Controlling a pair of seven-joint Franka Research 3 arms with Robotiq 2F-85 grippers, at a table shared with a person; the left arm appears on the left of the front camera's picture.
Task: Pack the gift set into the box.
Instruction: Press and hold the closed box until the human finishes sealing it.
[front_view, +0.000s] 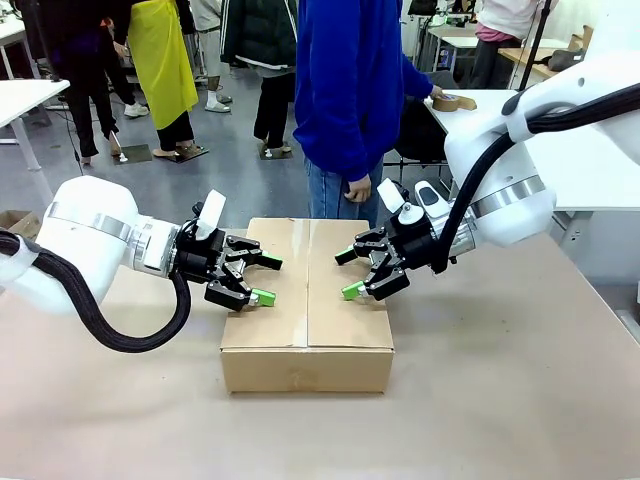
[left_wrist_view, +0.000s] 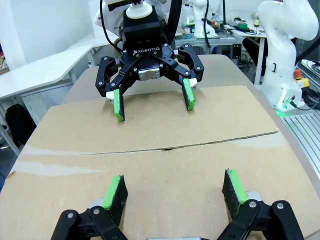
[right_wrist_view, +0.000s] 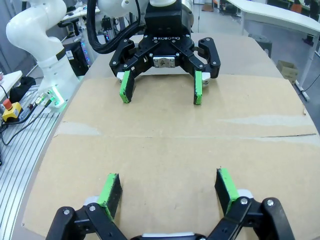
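The box (front_view: 306, 330) is a brown cardboard carton in the middle of the table, flaps down, with clear tape along its centre seam. My left gripper (front_view: 270, 280) hovers open just over the left flap, and my right gripper (front_view: 346, 274) hovers open over the right flap, the two facing each other across the seam. In the left wrist view my own gripper (left_wrist_view: 174, 185) holds nothing above the cardboard (left_wrist_view: 165, 130), with the right gripper (left_wrist_view: 154, 109) opposite. The right wrist view shows the mirror: own gripper (right_wrist_view: 167, 182), box top (right_wrist_view: 165, 150), left gripper (right_wrist_view: 161, 97). The gift set is out of view.
A person in a blue top (front_view: 350, 90) stands at the table's far edge, right behind the box. A roll of tape (front_view: 447, 102) lies on a white table at the back right. Bare tan tabletop (front_view: 500, 380) surrounds the box.
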